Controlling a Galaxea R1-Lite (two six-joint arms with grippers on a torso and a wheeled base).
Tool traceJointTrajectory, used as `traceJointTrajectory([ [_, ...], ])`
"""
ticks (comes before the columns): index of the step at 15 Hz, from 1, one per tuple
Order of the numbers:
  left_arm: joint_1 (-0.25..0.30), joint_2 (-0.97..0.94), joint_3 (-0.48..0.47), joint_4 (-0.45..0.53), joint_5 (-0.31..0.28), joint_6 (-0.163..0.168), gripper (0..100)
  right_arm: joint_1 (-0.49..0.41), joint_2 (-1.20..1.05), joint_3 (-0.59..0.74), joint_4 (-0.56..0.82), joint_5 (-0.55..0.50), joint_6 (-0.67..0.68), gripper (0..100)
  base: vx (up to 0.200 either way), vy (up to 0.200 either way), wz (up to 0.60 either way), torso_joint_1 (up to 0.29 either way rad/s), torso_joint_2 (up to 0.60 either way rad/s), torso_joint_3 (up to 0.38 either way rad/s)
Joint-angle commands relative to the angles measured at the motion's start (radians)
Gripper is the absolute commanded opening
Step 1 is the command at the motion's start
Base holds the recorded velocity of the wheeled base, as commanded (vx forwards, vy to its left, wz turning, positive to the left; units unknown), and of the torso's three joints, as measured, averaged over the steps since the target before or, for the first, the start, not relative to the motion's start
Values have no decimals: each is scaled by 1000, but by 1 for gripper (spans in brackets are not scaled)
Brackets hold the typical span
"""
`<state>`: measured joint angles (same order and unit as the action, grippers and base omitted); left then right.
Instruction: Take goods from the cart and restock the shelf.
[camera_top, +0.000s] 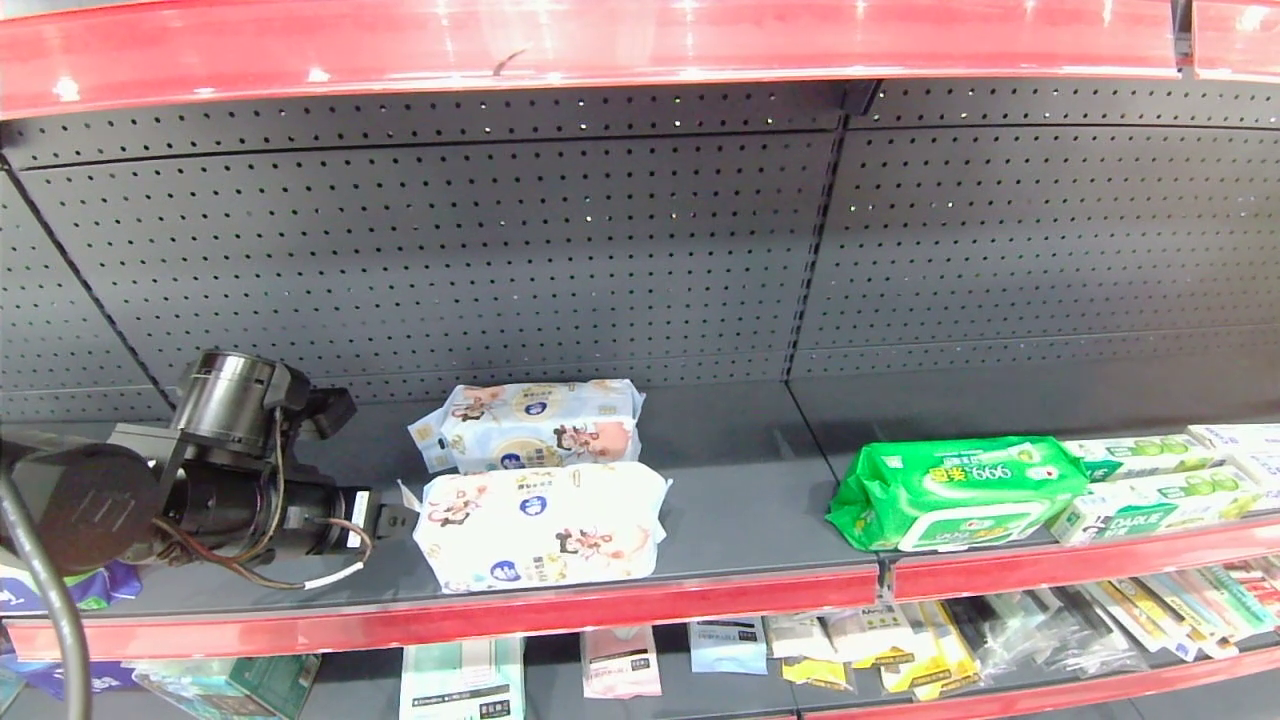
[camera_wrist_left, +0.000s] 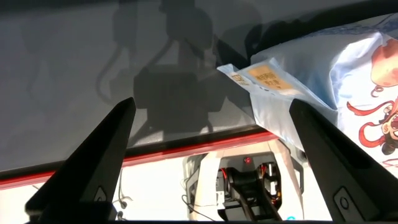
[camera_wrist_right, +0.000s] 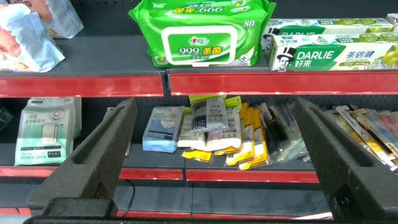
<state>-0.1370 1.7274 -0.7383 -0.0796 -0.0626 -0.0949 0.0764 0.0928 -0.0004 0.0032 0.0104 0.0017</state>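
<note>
while left pincer (camera_wrist_left: 212, 106) and right pincer (camera_wrist_right: 216, 102) both wide apart, left one just beside front tissue pack (camera_top: 540, 525)

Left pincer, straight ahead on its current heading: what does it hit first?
Likely the front tissue pack: the open left pincer points at its near end on the shelf. The gap between them is hard to judge.

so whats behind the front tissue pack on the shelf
A second tissue pack of the same print lies flat behind it, then bare shelf and the pegboard wall. The front pack hides whether they touch.
</note>
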Motion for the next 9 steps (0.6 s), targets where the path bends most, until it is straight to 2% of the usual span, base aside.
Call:
traceJointTrajectory([
  [1, 0, 6, -1, 0, 0, 0, 100, 0, 1, 0, 0, 0, 0, 100, 0, 0, 0, 0, 0, 0],
  [6, 4, -14, 0, 0, 6, 3, 100, 0, 1, -1, 0, 0, 0, 100, 0, 0, 0, 0, 0, 0],
  [9, 33, -129, 34, 6, 7, 17, 100, 0, 1, 0, 0, 0, 0, 100, 0, 0, 0, 0, 0, 0],
])
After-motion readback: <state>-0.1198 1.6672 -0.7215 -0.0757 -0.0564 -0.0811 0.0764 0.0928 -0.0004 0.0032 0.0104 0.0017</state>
